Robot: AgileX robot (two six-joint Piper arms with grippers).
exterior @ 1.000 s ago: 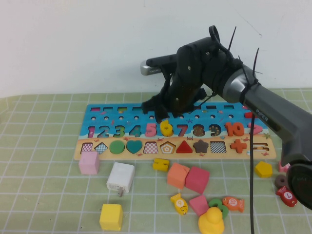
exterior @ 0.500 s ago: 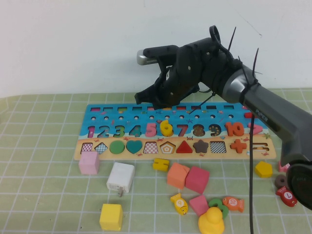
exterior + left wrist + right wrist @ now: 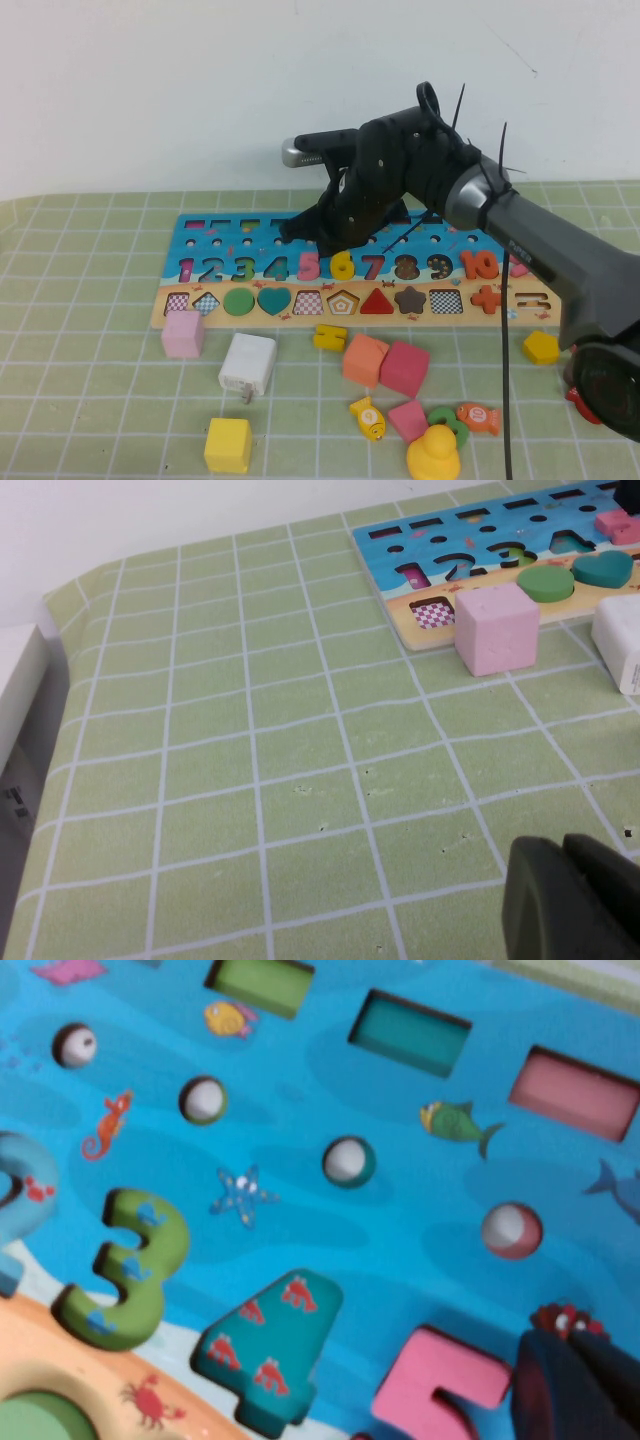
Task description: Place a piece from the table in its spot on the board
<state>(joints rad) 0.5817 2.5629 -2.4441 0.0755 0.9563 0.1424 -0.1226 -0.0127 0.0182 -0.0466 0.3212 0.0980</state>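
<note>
The board (image 3: 215,240) lies across the green mat, blue on top with numerals in a row. The yellow "6" (image 3: 342,265) sits in that row between the pink 5 and the red 7. My right gripper (image 3: 296,230) hovers over the board's blue part, left of and behind the 6, not touching it. In the right wrist view its fingers (image 3: 560,1385) are together and empty, next to the pink 5 (image 3: 430,1385). My left gripper (image 3: 575,905) is shut and empty above bare mat, off the board's left end (image 3: 400,540), and is out of the high view.
Loose pieces lie in front of the board: a pink cube (image 3: 182,333), a white block (image 3: 247,363), a yellow cube (image 3: 228,445), an orange cube (image 3: 364,359), a red cube (image 3: 404,368), a yellow fish (image 3: 368,418), a yellow duck (image 3: 433,455) and a yellow pentagon (image 3: 540,347).
My right gripper has come down a little and drawn back to the left over the board. The 6 stays in its row. The loose pieces have not moved.
</note>
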